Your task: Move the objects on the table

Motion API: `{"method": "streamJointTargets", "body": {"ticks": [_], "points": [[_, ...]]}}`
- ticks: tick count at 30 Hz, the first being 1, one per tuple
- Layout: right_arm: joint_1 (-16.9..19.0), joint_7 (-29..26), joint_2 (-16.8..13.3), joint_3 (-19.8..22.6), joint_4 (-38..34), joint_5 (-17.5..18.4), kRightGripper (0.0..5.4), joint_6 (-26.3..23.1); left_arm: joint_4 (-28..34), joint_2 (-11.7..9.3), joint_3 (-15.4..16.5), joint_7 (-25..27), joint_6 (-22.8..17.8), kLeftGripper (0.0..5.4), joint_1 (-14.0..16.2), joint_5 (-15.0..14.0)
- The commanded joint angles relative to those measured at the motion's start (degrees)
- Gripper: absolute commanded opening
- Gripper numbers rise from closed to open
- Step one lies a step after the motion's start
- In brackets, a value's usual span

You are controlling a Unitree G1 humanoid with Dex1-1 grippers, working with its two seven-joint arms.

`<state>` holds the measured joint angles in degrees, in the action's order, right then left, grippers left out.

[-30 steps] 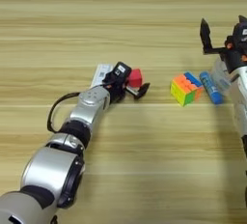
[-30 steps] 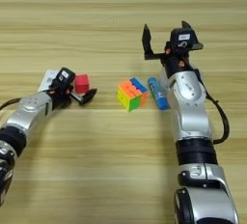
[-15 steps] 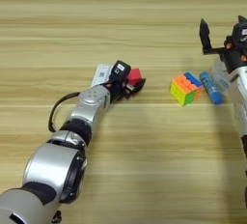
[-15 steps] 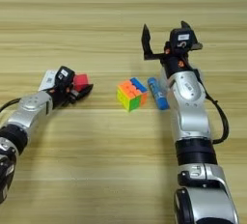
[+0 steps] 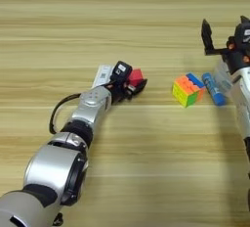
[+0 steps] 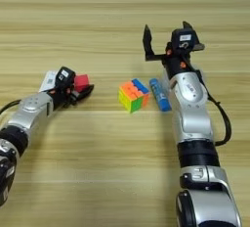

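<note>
1. The table [image 5: 122, 20], a broad tan plank surface, fills both views; every object lies in its middle band.
2. The right gripper [image 6: 166, 37] hovers at about 1 o'clock from the table's centre, its fingers spread wide and holding nothing.
3. The left gripper [image 5: 134, 81] sits at about 9 o'clock from the centre, its fingers pinching the red cube [image 5: 136, 76], low at the table top.
4. The multicoloured puzzle cube [image 6: 133, 95] rests near the centre, untouched.
5. The white bar [image 5: 102, 76] lies at 9 o'clock of the red cube, partly hidden by the left gripper.
6. The blue marker tube [image 6: 159, 94] lies just at 3 o'clock of the puzzle cube, near the right arm.
7. Judged progress: early; one object is gripped, and the puzzle cube, bar and tube look yet to be moved.
</note>
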<state>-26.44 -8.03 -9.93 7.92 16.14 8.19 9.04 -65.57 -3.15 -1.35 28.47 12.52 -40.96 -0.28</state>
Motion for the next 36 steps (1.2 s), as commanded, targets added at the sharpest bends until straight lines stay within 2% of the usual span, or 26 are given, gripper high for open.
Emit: {"method": "streamJointTargets", "body": {"ticks": [1,6,11,19,24,29,36], "points": [[-0.46,-0.26,-0.04,-0.07,0.06,-0.02,5.40,-0.96,2.09,-0.29,-0.36,1.05,1.04,3.11,0.42,0.41],[-0.44,-0.30,-0.06,-0.08,0.05,-0.02,5.40,-0.99,6.39,-0.36,-1.22,2.84,0.77,3.11,2.35,0.42],[-0.43,-0.24,-0.04,-0.08,-0.03,-0.03,5.40,-1.03,14.60,-0.57,-2.37,5.69,-1.87,3.11,6.14,-0.51],[-0.48,-0.15,0.01,-0.06,-0.16,0.00,5.40,-1.17,34.68,-2.24,-5.79,10.31,-12.37,3.11,16.33,-1.15],[-0.62,-0.13,0.08,-0.11,-0.01,-0.04,5.40,-1.21,43.30,-3.51,-7.70,11.62,-18.12,3.11,20.90,-1.48],[-0.70,-0.06,0.07,-0.04,-0.05,-0.07,5.40,-1.28,47.63,-4.82,-10.04,13.13,-21.84,3.11,23.95,-1.72],[-0.76,0.03,0.19,-0.13,-0.03,-0.16,5.40,-1.30,48.84,-5.41,-12.04,14.34,-23.75,3.11,24.61,-2.30]]}}
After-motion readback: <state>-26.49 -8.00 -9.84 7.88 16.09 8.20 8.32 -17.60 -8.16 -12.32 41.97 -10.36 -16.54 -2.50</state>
